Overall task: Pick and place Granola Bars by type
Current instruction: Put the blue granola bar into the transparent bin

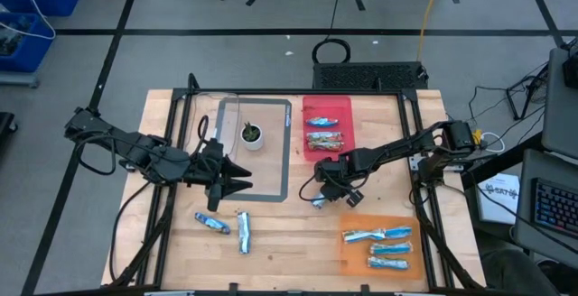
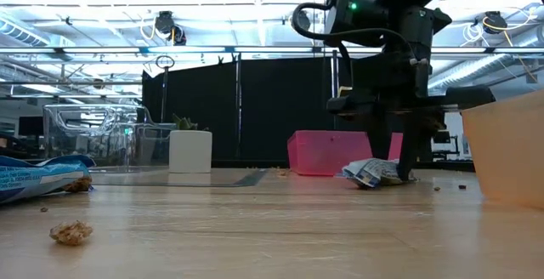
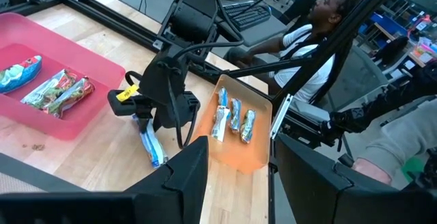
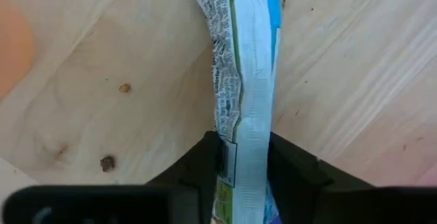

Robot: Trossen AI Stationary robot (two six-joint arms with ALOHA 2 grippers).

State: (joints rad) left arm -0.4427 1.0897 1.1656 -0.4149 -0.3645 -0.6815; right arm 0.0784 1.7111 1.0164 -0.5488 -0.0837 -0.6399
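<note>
While the right gripper [image 1: 322, 197] pinches a blue bar [image 4: 246, 80] on the worktop between the two trays | orange tray [image 1: 348, 253]: four blue | red tray [image 1: 341, 106]: three | two bars [image 1: 228, 226] wait near front-left edge | left gripper [image 1: 237, 177] part open, empty, mid-left.

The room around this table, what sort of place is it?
Most likely a robotics lab or workshop. Two robot arms work at a wooden table with a red tray and an orange tray for wrapped bars; cables run over the floor, a keyboard sits alongside, and a person sits nearby.
</note>
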